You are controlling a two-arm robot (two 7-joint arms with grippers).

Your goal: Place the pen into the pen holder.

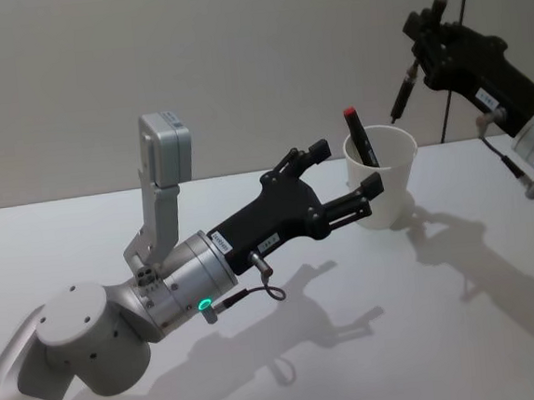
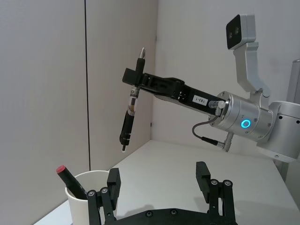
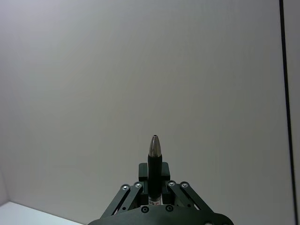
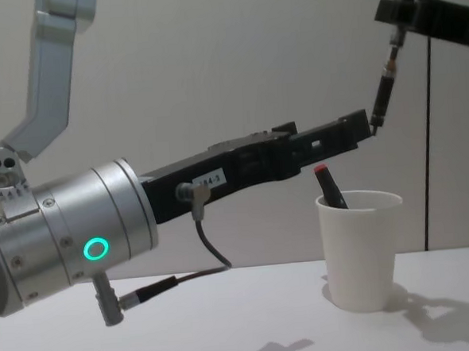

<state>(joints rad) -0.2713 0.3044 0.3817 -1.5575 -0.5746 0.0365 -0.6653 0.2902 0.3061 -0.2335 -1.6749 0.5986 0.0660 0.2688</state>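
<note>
Right gripper (image 2: 133,79) is clamping a slim black pen (image 2: 131,105) near-vertical, hanging above and beside the white paper cup (image 1: 384,176); left gripper (image 1: 340,177) is idling spread beside it, holding nothing.

A bare robot test bench in a lab, by every sign. A plain white table (image 1: 291,366) runs up against blank, pale grey walls (image 1: 189,57) that meet in a corner behind the right gripper (image 2: 136,79), with one dark vertical seam (image 2: 86,93) in the wall panel beyond it. Below that raised gripper and just ahead of the left gripper (image 1: 340,177), the props are minimal: a white paper cup (image 4: 358,247) holding a red-capped marker (image 4: 327,186).
</note>
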